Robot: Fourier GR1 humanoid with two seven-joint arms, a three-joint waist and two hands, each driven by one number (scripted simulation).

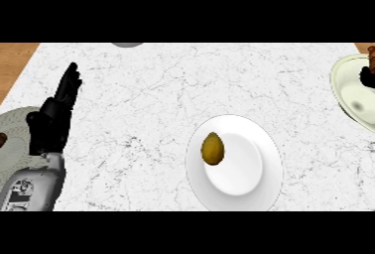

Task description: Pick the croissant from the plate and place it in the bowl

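In the head view, some things run off the sides. The bowl (350, 92) sits at the far right of the counter (147, 89), and the right side cuts part of it off. It is pale and shiny inside. A dark brown shape (366, 75) shows at the bowl's upper part, right at the side. So little of it shows that I cannot tell what it is. It may be lying in the bowl.

At the top there is a small grey shape (127, 44), cut off so only its lower rim shows. At the far left there is a grey round thing (16, 124), partly hidden behind the arm and cut off by the left side. A tiny brown bit (2, 140) peeks in on it. Brown wood (16, 59) shows past the counter's top left corner.

The left hand (53, 119) is near the left side. It is black, and its fingers (70, 82) are straight and point up. It is open and at rest, and it holds nothing. Its grey forearm (31, 187) comes up from the bottom left.

The croissant (212, 148) is small and golden brown. It lies on the left part of the white plate (253, 173), which stands in the lower middle of the counter. The plate is well apart from the hand and apart from the bowl.
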